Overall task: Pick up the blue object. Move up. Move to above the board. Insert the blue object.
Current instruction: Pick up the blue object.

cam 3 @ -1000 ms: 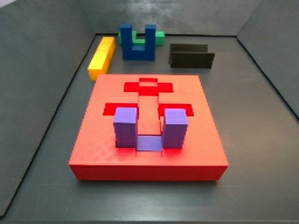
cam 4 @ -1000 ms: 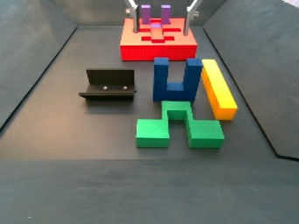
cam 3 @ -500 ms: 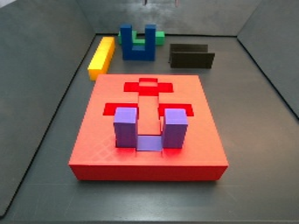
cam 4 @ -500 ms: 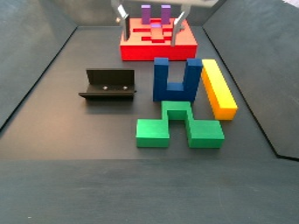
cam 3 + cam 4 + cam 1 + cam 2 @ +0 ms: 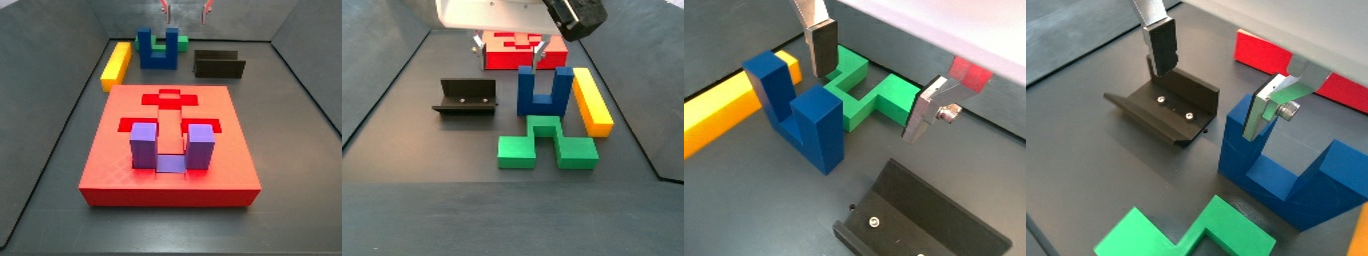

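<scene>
The blue object stands upright on the floor, prongs up, next to the yellow bar; it also shows in a side view and in both wrist views. The red board lies apart from it, with a purple U-shaped block set in it. My gripper hangs open and empty in the air, above the floor between the dark fixture and the blue object. One fingertip is near a blue prong, not touching. Nothing is between the fingers.
A green block lies beside the blue object. A yellow bar lies along the blue object's other side. The dark fixture stands near it, also in a wrist view. Grey walls enclose the floor.
My gripper has moved down. It is still open. No block has moved.
</scene>
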Controlling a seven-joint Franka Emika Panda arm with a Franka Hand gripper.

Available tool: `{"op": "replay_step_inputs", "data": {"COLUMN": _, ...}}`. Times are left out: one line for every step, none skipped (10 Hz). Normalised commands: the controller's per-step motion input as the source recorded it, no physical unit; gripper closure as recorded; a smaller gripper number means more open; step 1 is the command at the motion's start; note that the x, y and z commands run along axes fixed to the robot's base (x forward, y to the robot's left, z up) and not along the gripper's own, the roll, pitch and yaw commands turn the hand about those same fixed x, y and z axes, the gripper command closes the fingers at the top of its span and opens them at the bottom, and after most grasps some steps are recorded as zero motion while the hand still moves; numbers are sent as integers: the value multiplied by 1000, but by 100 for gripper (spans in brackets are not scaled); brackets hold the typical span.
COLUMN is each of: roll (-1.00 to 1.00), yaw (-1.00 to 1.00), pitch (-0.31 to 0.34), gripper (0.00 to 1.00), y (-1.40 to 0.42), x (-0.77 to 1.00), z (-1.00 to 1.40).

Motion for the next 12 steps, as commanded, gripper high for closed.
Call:
{"op": "replay_step_inputs", "data": {"roll": 0, "yaw": 20, "pitch": 0, "gripper": 0, "y": 0, "x": 0, "z": 0}}
{"op": "replay_step_inputs", "data": {"roll": 0, "yaw": 0, "pitch": 0, "gripper": 0, "y": 0, "x": 0, "z": -80}}
{"op": "replay_step_inputs", "data": {"roll": -20, "yaw": 0, "pitch": -57, "gripper": 0, "y": -6, "x": -234, "z": -63}}
{"op": "replay_step_inputs", "data": {"roll": -46, "yaw": 0, "pitch": -110, "gripper": 0, "y": -86, "x": -337, "z": 0}}
{"op": "replay_step_inputs", "data": {"roll": -33, "yaw": 0, "pitch": -123, "gripper": 0, "y": -154, "x": -283, "z": 0}}
{"op": "replay_step_inputs", "data": {"roll": -49, "yaw": 0, "pitch": -133, "gripper": 0, "y": -126, "x": -186, "z": 0}}
{"op": "replay_step_inputs", "data": {"roll": -30, "yaw": 9, "pitch": -129, "gripper": 0, "y": -94, "x": -194, "z": -63}}
{"op": "replay_step_inputs", "data": {"roll": 0, "yaw": 77, "pitch": -67, "gripper": 0, "y": 0, "x": -60, "z": -280}}
{"op": "replay_step_inputs", "data": {"roll": 0, "yaw": 89, "pitch": -39, "gripper": 0, "y": 0, "x": -6, "z": -377}}
{"op": "replay_step_inputs", "data": {"roll": 9, "yaw": 97, "pitch": -27, "gripper": 0, "y": 0, "x": -17, "z": -369}}
{"op": "replay_step_inputs", "data": {"roll": 17, "yaw": 94, "pitch": -24, "gripper": 0, "y": 0, "x": -63, "z": -351}}
{"op": "replay_step_inputs", "data": {"roll": 17, "yaw": 54, "pitch": -26, "gripper": 0, "y": -3, "x": -143, "z": -300}}
